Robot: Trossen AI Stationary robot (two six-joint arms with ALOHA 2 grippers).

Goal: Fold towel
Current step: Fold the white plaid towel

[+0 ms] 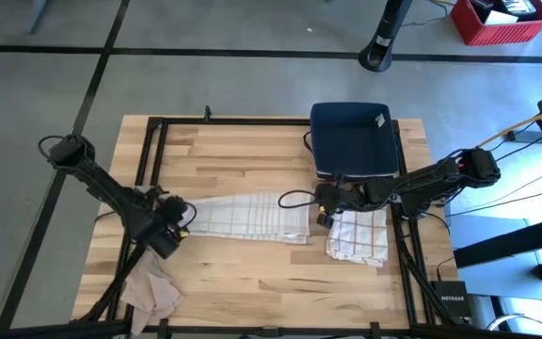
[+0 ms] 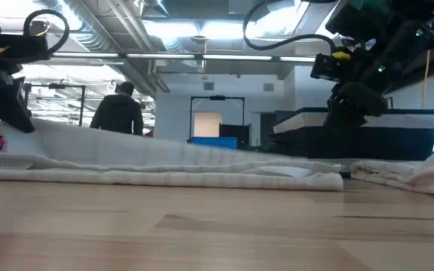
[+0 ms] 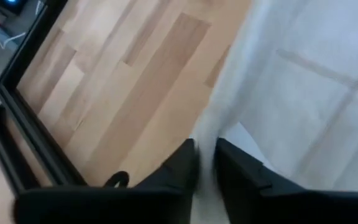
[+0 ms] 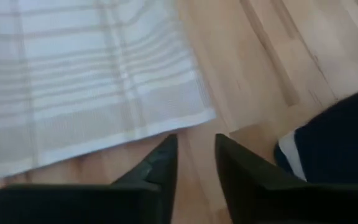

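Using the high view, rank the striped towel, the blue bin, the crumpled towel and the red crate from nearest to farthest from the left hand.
1. Striped towel: pinched at its end by the left hand.
2. Crumpled towel: at the table's near left corner.
3. Blue bin: at the table's far right edge.
4. Red crate: on the floor, past the table's far right corner.

readable text: one brand name only
"netgear" in pale letters on a black box (image 1: 457, 299) beside the table's right edge.
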